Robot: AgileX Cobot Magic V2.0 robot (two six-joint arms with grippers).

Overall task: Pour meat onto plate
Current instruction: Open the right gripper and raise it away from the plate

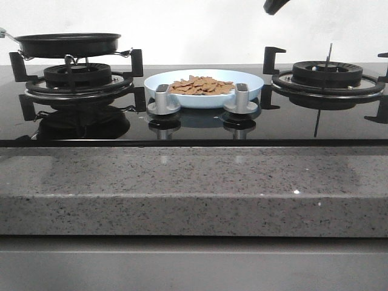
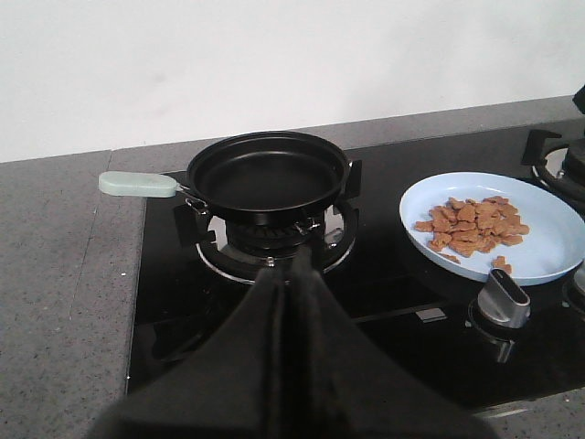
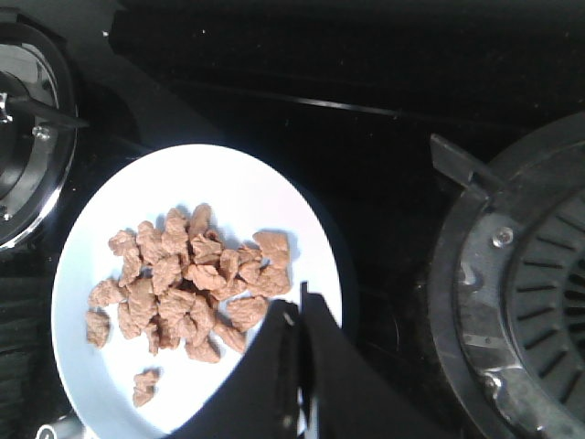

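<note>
The pale blue plate (image 1: 250,85) sits between the two burners on the black hob, with the heap of reddish-brown meat (image 1: 201,85) on it. Both also show in the left wrist view, plate (image 2: 548,238) and meat (image 2: 471,225), and in the right wrist view, plate (image 3: 238,187) and meat (image 3: 183,283). The black frying pan (image 1: 68,43) with a pale green handle (image 2: 137,185) rests empty on the left burner. My left gripper (image 2: 294,265) is shut and empty, short of the pan. My right gripper (image 3: 299,306) is shut and empty, high above the plate's edge.
The right burner (image 1: 327,76) with its black grate stands beside the plate. Two silver knobs (image 1: 163,100) (image 1: 241,99) stand in front of the plate. A speckled grey stone counter (image 1: 194,188) runs along the hob's front.
</note>
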